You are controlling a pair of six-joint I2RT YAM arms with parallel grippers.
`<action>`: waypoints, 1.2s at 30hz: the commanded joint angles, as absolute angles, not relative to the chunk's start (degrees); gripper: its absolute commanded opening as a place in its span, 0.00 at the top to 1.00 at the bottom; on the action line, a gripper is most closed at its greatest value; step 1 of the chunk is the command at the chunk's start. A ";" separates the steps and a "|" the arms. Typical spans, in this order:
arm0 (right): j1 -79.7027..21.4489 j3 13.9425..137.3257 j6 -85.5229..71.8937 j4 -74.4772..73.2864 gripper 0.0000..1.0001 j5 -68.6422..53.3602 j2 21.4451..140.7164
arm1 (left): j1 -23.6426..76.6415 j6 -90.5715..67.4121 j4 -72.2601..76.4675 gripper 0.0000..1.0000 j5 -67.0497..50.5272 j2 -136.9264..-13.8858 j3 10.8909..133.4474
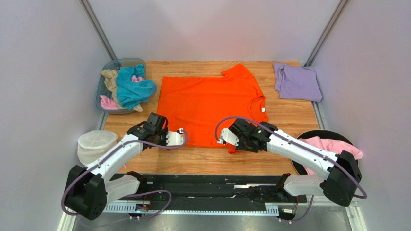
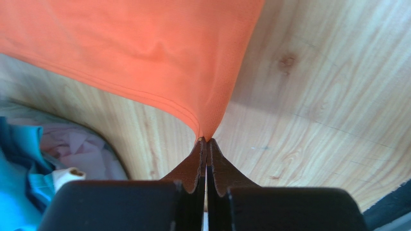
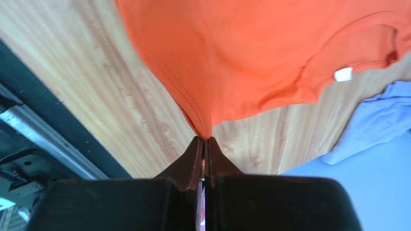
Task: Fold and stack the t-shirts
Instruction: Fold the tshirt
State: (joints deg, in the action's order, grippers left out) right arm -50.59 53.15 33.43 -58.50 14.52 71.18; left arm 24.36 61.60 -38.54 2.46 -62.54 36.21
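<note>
The bright orange t-shirt (image 1: pixel 207 103) lies spread on the wooden table (image 1: pixel 289 115), collar to the right. My left gripper (image 1: pixel 166 126) is shut on its near left hem corner, which shows pinched at the fingertips in the left wrist view (image 2: pixel 206 140), the cloth (image 2: pixel 144 53) lifted off the wood. My right gripper (image 1: pixel 230 139) is shut on the near sleeve edge, pinched in the right wrist view (image 3: pixel 205 138), the shirt (image 3: pixel 270 53) stretching away with its white neck label. A folded lavender t-shirt (image 1: pixel 296 82) lies at the back right.
A clear bin (image 1: pixel 107 65) at the back left holds teal, tan and pink shirts. A white round mesh pouch (image 1: pixel 95 144) sits at the near left. A black round basket (image 1: pixel 308 137) with a pink shirt (image 1: pixel 333 144) stands at the near right.
</note>
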 commanded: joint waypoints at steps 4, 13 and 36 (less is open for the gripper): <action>-46.59 61.08 37.70 -54.58 1.00 18.28 72.07 | 24.43 60.64 -37.18 1.00 2.02 -63.19 41.74; -38.95 68.02 42.79 -53.53 1.00 17.75 74.79 | 20.84 62.49 -35.60 1.00 2.02 -64.60 46.05; -28.74 88.06 50.36 -44.65 1.00 15.47 100.19 | 17.14 63.72 -30.76 1.00 2.20 -86.22 59.24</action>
State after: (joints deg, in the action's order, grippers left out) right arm -29.63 83.05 48.40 -47.81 15.86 97.23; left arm 17.47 62.85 -32.58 2.48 -85.89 57.76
